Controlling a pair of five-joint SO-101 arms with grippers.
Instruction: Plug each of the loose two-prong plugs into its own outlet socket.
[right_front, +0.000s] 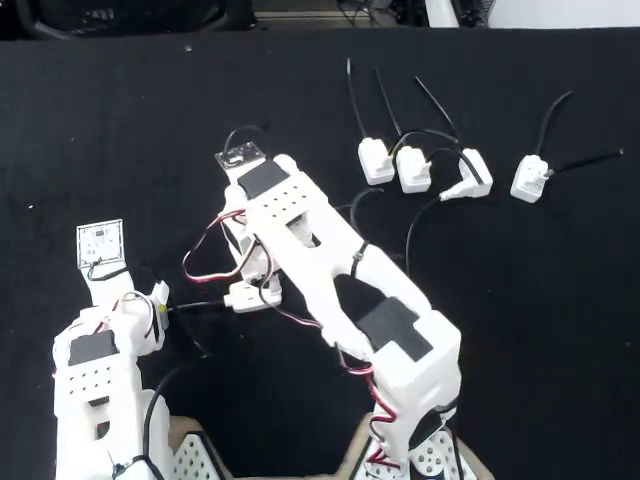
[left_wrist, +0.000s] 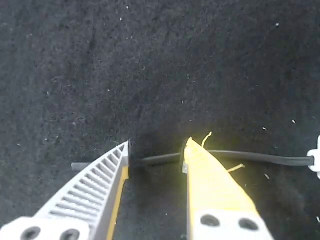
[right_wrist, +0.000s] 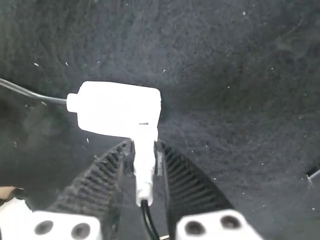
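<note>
The table (right_front: 520, 330) is covered with a soft, fuzzy black cloth. The right gripper (right_wrist: 144, 150) reaches down at the middle of the table. Its bumpy, ribbed fingers (right_wrist: 95, 185) squeeze a thin white plug (right_wrist: 145, 167) that meets a smooth, boxy white socket (right_wrist: 120, 110). The left gripper (left_wrist: 157, 150), near the left side, is spread apart, with its tips over a thin black cord (left_wrist: 260, 158). More white plugs (right_front: 413, 170) lie far off to the right.

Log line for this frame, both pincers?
right pincer: shut on plug, plug against socket | left pincer: open, tips on black cable | plug seating depth: cannot tell
</note>
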